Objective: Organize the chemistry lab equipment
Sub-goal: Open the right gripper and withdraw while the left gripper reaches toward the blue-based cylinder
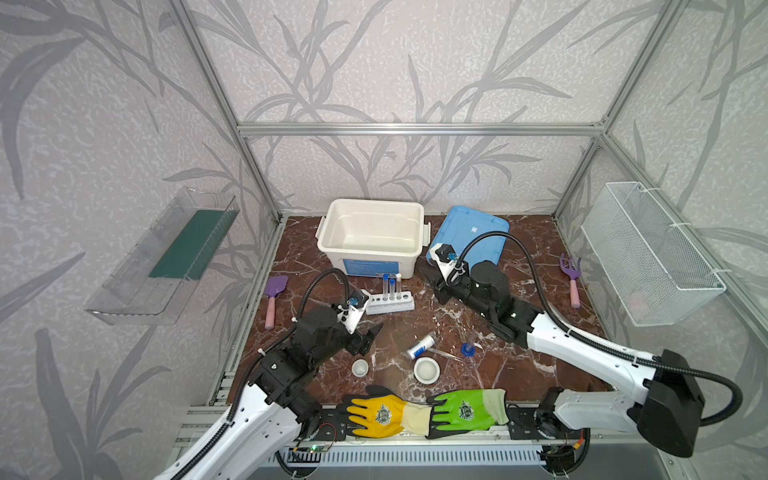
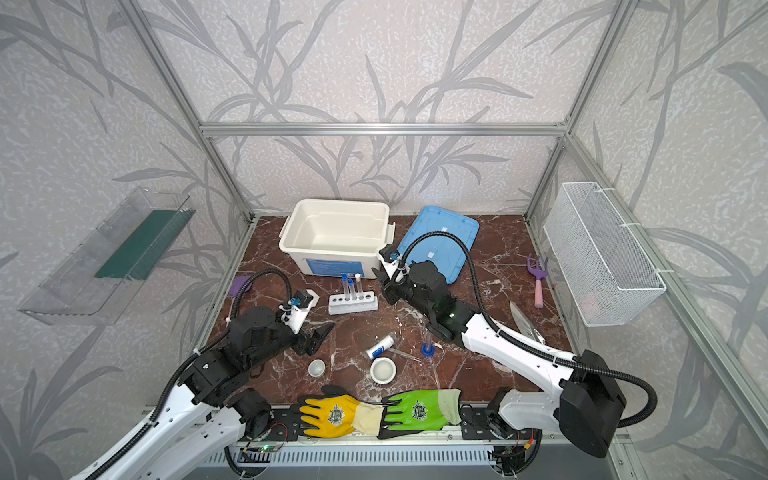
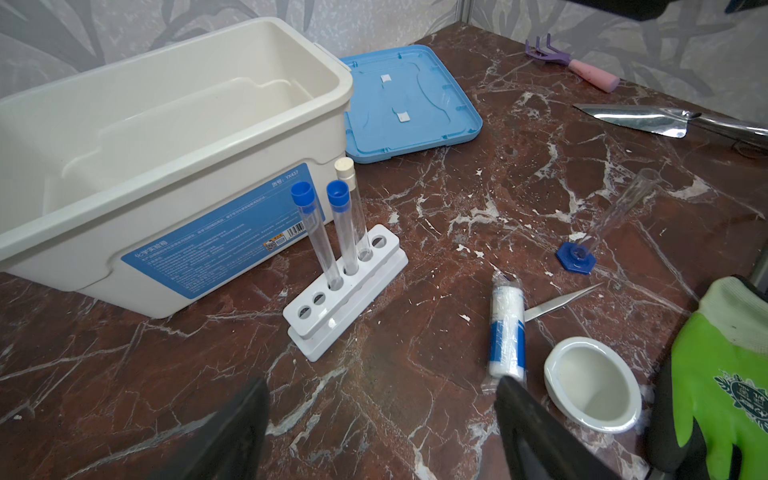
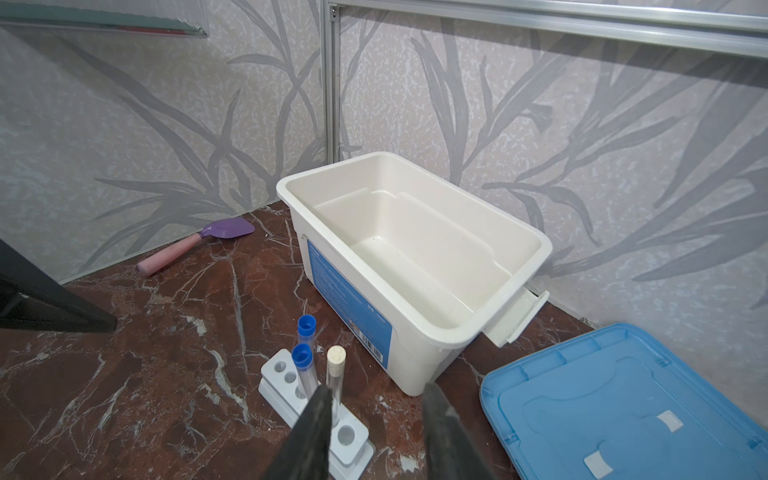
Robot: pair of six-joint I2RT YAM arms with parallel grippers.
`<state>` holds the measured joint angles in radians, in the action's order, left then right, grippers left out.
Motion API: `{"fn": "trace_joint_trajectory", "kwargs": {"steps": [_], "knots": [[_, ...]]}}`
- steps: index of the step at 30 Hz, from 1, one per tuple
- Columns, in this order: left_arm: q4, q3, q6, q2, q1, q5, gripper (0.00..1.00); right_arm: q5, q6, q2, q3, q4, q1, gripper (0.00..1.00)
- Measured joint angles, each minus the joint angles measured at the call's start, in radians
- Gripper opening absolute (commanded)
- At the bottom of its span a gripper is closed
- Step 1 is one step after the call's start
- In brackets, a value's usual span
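Brown marble table (image 1: 415, 324) | three test tubes (image 1: 391, 286) stand in the white rack (image 1: 390, 302) — done | vial (image 1: 420, 347), tweezers (image 1: 446, 354), big dish (image 1: 427, 370), small dish (image 1: 360, 368) and blue-based measuring cylinder (image 1: 468, 349) wait loose — left to do | my left pincer (image 3: 382, 384) wide apart, my right pincer (image 4: 377, 390) apart by the rack, both empty

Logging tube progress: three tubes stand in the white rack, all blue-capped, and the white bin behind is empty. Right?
Not all blue. Two tubes have blue caps; the third tube has a white cap, as the left wrist view shows. Three do stand in the rack, and the bin is empty.
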<state>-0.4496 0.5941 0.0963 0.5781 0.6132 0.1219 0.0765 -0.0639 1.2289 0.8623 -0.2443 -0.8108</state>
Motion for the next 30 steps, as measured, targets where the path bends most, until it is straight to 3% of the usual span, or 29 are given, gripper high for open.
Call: {"fn": "trace_joint_trajectory", "kwargs": {"steps": [11,19,30], "knots": [[-0.119,0.032,0.086,0.111,0.000,0.049,0.83,0.006,0.023,-0.100,-0.029,0.240,0.017,0.39],[-0.071,0.047,0.106,0.217,0.016,0.092,0.83,0.085,0.109,-0.301,-0.110,0.426,0.027,0.49],[0.237,0.085,0.112,0.426,0.258,0.059,0.83,0.103,0.276,-0.497,-0.187,0.531,0.230,0.52]]}}
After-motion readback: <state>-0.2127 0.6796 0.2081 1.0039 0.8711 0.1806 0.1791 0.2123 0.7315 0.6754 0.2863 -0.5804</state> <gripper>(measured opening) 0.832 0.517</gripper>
